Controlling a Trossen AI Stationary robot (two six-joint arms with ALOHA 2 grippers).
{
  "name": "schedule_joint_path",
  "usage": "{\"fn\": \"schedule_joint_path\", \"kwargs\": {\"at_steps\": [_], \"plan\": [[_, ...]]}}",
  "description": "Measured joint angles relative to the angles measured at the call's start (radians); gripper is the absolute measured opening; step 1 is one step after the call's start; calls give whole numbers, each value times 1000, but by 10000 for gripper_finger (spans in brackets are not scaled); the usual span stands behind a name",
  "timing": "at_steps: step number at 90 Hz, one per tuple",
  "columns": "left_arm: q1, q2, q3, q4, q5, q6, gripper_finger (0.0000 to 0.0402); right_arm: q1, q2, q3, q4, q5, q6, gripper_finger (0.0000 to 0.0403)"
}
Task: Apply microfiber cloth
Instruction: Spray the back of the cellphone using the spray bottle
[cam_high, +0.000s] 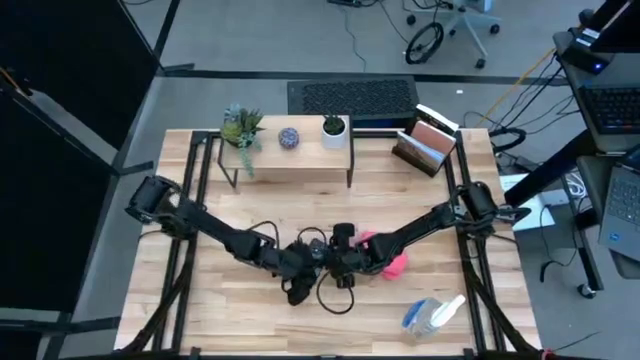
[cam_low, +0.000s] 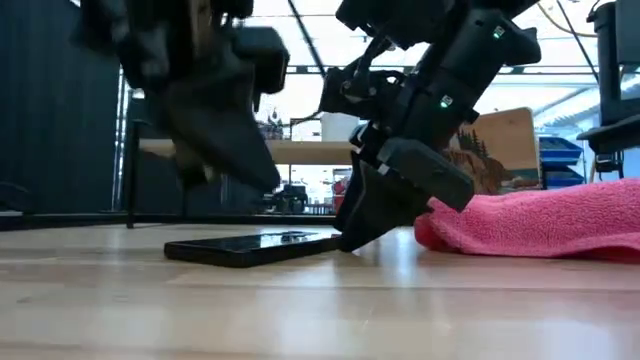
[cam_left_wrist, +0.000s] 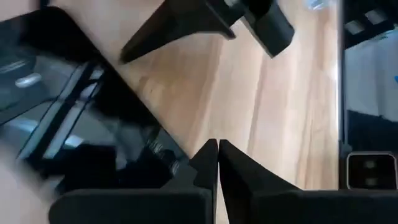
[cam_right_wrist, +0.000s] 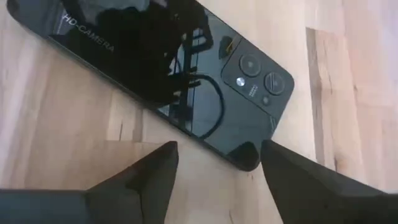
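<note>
Nearest the low camera, a black smartphone (cam_low: 250, 245) lay flat on the wooden table (cam_low: 300, 310), camera lenses up. The right gripper (cam_right_wrist: 217, 163) hovered just over its camera end, jaws spread wide and empty. The left gripper (cam_left_wrist: 217, 155) hung over the phone's other end, jaws pressed together on nothing. At three o'clock from the phone, just beyond the right gripper, the microfiber cloth (cam_low: 540, 225) sat crumpled in a bright pink, fuzzy heap, untouched. From above, the right arm covered part of the cloth (cam_high: 396, 262).
</note>
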Motion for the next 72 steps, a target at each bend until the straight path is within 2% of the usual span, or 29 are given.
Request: {"fn": "schedule_joint_path", "kwargs": {"at_steps": [13,21,36,44,72], "plan": [[-9,-18,29,-297,-139,-48,0,0,0,0,4,0,-10,215],[-4,-15,26,-321,-186,-74,0,-1,0,0,5,-10,-9,215],[27,-12,16,-303,-140,-101,14,-4,0,0,4,-73,-5,215],[40,-15,16,-296,-130,-105,44,-3,0,1,0,-75,-7,215],[91,57,17,-192,-94,-112,187,-2,-1,2,-15,-79,-3,215]]}}
